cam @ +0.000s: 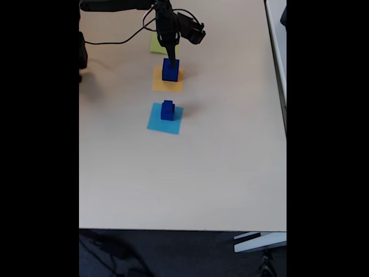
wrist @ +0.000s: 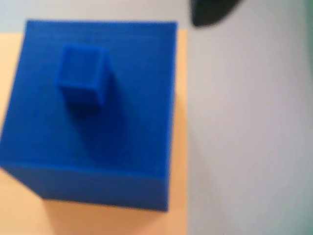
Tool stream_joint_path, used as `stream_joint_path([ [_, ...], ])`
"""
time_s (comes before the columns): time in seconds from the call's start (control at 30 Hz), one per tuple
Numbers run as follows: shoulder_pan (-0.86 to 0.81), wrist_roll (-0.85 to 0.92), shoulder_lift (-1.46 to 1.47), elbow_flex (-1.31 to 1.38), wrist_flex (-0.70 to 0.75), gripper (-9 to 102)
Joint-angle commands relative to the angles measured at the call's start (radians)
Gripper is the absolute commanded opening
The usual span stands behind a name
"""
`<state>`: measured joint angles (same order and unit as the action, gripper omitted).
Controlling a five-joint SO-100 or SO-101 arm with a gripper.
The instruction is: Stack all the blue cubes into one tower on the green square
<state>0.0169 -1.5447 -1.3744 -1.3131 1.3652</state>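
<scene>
Pale beige tabletop (cam: pixel 219 161) carries three flat paper squares in the fixed view: the yellow-green square (cam: pixel 157 44) farthest, an orange square (cam: pixel 167 81) bearing a dark blue cube (cam: pixel 170 70), and a light-blue square (cam: pixel 165 119) holding a stepped blue stack (cam: pixel 168 109), while the black gripper (cam: pixel 170 57) hangs just above the orange-square cube (whether its fingers are spread cannot be told). Wrist view: a large dark blue cube (wrist: pixel 98 122) sits on orange paper (wrist: pixel 19 205) with a tiny blue cube (wrist: pixel 80 73) on top.

1. Pale beige table (cam: pixel 202 173), fixed view
2. Flat on it in a row: green square (cam: pixel 155 45), orange square (cam: pixel 166 83), light-blue square (cam: pixel 157 122)
3. Black cable (cam: pixel 115 40) trailing near the far-left edge
</scene>
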Motion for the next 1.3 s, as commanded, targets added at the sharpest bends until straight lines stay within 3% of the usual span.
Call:
stream_joint_path([
  [0.0,0.002,-0.018,-0.014,0.009,0.0,30],
  [1.27,-0.034,-0.054,0.066,0.017,-0.055,25],
])
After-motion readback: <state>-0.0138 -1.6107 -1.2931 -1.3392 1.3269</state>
